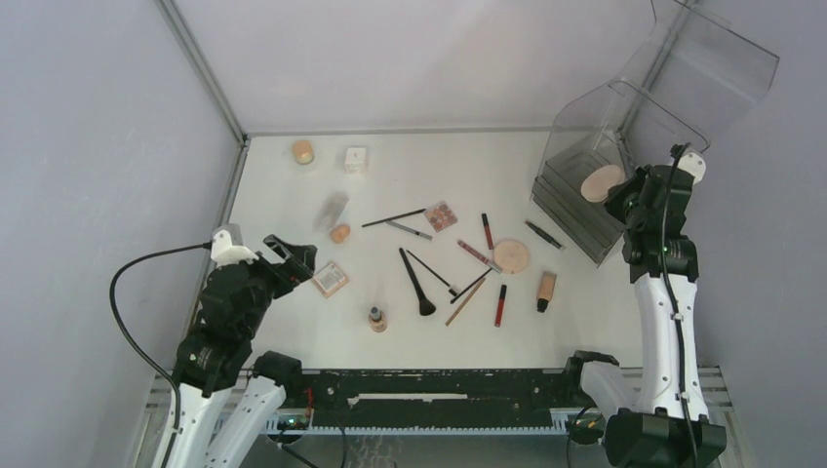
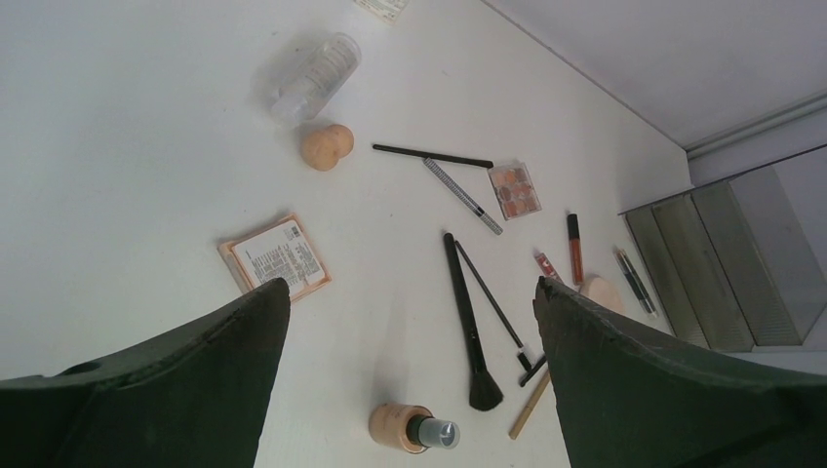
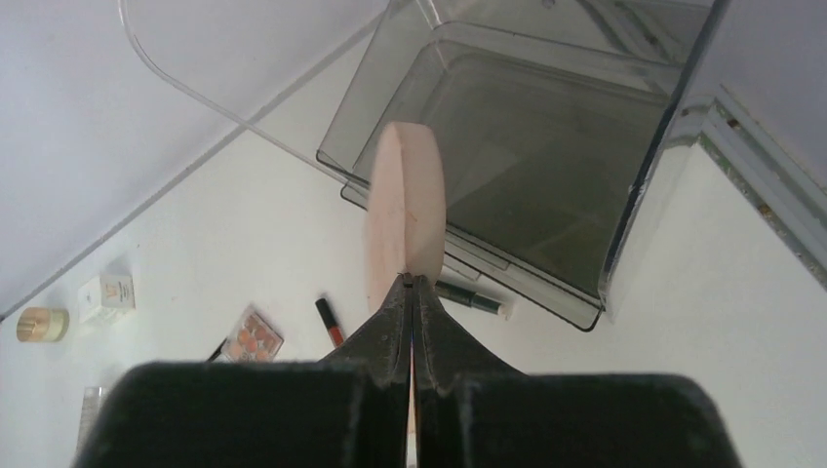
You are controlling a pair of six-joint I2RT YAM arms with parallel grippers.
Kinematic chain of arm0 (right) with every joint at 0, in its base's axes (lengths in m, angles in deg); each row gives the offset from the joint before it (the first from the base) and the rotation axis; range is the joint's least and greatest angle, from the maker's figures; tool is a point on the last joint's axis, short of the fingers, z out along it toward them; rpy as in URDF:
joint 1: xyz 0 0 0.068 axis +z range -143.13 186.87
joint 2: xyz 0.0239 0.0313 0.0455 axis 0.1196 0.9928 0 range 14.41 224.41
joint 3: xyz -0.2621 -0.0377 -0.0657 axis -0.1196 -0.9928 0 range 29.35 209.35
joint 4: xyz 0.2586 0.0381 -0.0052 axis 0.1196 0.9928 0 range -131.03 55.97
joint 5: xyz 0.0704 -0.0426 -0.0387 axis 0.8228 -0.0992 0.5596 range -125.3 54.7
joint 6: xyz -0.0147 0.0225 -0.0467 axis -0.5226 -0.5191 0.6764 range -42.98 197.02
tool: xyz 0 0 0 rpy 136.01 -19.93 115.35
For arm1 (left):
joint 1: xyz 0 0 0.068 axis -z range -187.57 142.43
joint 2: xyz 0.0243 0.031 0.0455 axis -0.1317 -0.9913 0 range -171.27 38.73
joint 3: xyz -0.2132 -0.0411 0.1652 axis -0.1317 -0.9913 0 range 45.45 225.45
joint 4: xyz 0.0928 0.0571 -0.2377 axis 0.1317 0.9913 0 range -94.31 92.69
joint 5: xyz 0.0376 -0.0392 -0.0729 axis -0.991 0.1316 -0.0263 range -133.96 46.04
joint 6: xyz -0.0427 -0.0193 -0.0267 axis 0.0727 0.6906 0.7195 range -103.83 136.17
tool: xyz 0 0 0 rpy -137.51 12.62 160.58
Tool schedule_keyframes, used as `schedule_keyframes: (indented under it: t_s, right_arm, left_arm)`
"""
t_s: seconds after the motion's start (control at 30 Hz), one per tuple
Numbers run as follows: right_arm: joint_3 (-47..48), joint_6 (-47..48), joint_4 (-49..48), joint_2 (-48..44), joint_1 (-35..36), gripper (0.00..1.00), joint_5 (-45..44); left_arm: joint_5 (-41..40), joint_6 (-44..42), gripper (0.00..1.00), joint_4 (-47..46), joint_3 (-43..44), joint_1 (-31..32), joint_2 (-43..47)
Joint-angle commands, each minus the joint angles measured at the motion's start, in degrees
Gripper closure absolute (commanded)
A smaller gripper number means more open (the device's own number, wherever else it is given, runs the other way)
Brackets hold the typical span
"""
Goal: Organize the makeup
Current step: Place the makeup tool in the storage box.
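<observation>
One round beige compact is pinched by its rim in the clenched right end effector, standing on edge just in front of the organizer box's open compartment at the far right, so the right arm is plainly the nearer one. The left end effector hangs wide open and empty over the table's left side, the square peach compact just beside one fingertip.

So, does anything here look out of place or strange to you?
The right gripper pinches the round compact only at its rim, so it stands on edge before the organizer; that hold looks thin. The clear bottle at the far left lies on its side.
</observation>
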Motion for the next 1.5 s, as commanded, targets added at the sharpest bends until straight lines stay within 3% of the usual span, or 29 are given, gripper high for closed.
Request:
schedule_keyframes:
  t_s: [0.0,1.03,1.47]
  right_arm:
    - [0.16,0.32,-0.89,-0.48,-0.39,1.0,1.51]
    - [0.37,7.34,-2.3,1.86,0.46,1.0,13.52]
    - [5.02,6.18,-6.4,10.68,0.92,1.0,6.11]
  left_arm:
    - [-1.1,0.52,0.01,1.28,0.14,-0.34,1.69]
    - [-0.07,-0.35,0.01,0.42,-0.08,-0.35,0.77]
    - [0.11,-1.63,0.01,-0.26,0.6,-0.3,-0.61]
